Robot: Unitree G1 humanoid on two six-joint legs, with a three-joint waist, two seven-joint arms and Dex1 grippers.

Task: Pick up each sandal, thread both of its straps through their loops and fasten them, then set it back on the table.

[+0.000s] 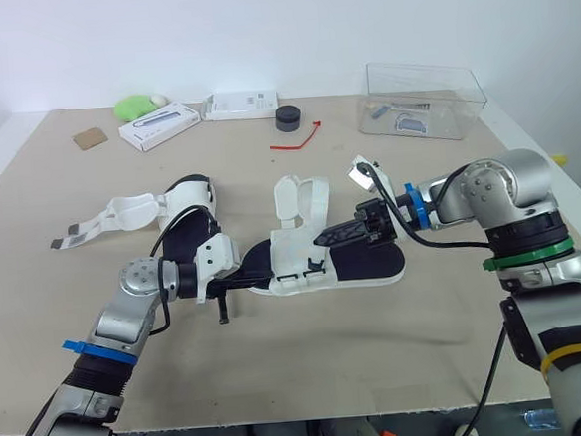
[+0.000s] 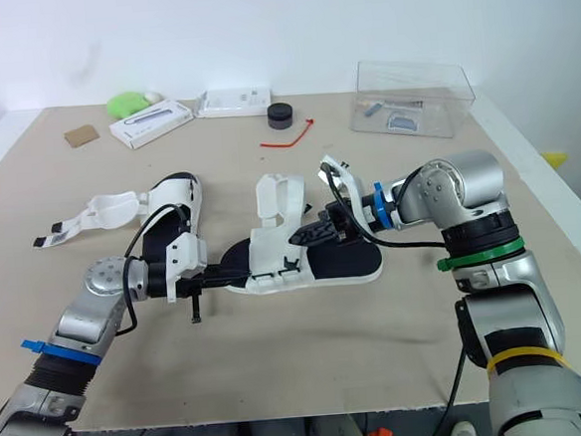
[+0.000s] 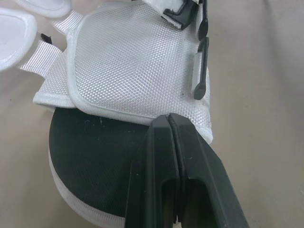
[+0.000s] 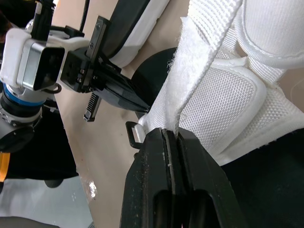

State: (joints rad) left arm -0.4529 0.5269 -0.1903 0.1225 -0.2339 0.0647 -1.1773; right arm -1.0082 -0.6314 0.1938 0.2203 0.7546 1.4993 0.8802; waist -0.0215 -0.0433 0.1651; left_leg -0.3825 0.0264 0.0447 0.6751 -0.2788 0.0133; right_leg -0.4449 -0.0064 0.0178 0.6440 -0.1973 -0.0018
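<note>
One sandal [image 1: 366,264], black-soled with white mesh flaps, lies in the middle of the table. Its white strap [image 4: 204,52] rises to a padded upright part [image 1: 300,197]. My right gripper [image 1: 326,238] reaches in from the right and is shut on that strap just above the mesh flap [image 4: 223,114]. My left gripper [image 1: 267,268] comes from the left, shut, with its tips [image 3: 168,122] at the edge of the mesh flap [image 3: 128,61] over the sole's end. The second sandal [image 1: 187,221] lies to the left with its straps [image 1: 101,223] spread flat and loose.
Along the far edge stand a clear plastic box [image 1: 424,99], a black round puck [image 1: 288,118], a red cord [image 1: 301,138], two white boxes [image 1: 159,124] [image 1: 241,104], a green lump [image 1: 135,107] and a brown card [image 1: 90,138]. Bare table [image 1: 310,356] lies in front.
</note>
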